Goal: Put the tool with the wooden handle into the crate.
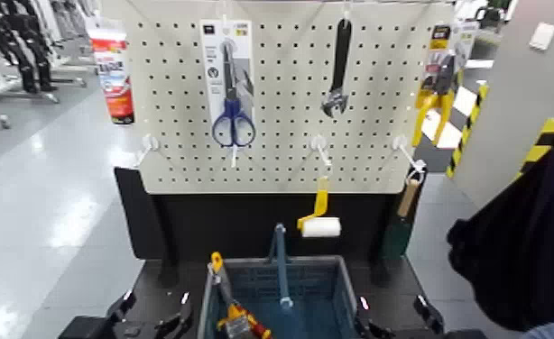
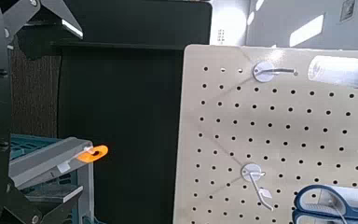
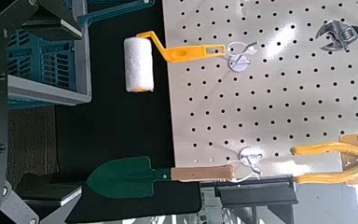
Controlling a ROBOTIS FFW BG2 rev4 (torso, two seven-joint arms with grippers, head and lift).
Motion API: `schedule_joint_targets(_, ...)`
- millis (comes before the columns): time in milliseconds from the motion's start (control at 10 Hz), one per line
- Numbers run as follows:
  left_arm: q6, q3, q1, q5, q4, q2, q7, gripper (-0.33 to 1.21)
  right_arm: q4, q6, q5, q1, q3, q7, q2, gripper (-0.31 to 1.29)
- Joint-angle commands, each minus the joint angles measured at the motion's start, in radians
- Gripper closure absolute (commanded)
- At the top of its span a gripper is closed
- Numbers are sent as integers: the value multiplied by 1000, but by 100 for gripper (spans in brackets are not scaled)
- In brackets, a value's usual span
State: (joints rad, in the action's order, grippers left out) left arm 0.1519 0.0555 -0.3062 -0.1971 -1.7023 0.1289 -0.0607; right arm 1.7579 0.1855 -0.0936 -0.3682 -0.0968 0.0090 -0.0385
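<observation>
The tool with the wooden handle (image 1: 401, 216) hangs from a hook at the pegboard's lower right, tan handle up and dark green blade down. The right wrist view shows this tool (image 3: 158, 175) whole, still on its hook. The blue-grey crate (image 1: 339, 287) stands low in the middle, below the board, with its blue bar handle raised. My right gripper (image 1: 393, 317) sits low beside the crate's right side, open and empty, well below the tool. My left gripper (image 1: 152, 317) rests open at the crate's left side.
On the pegboard (image 1: 281, 108) hang blue scissors (image 1: 233, 117), a black wrench (image 1: 337, 72), yellow pliers (image 1: 436, 90) and a yellow-handled paint roller (image 1: 318, 221). A yellow and orange tool (image 1: 231, 311) lies in the crate. A dark blue mass (image 1: 515, 243) fills the right edge.
</observation>
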Motion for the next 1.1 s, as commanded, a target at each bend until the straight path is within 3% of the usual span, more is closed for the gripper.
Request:
schedule_joint_targets(100,0,0,1,-4,1,0,-2,15,0,-1,-2,0,-1,0,0,14)
schedule_joint_targets(500,-3,0,7,-5,9,0,-10,15,-2,-11,-15,2,23,8,2,14)
schedule_joint_targets(800,-5,1,18,-7,15,0,-19,15,9,-72,-12,37,134,163,12,14)
schedule_joint_targets(1000,-5,3,22,-7,18,0,-24,15,9,-138,-3,84,219,312,11,14)
schedule_joint_targets(1100,-5,3,22,-7,20,0,-24,15,9,-159,-9,101,246,335,-1,14)
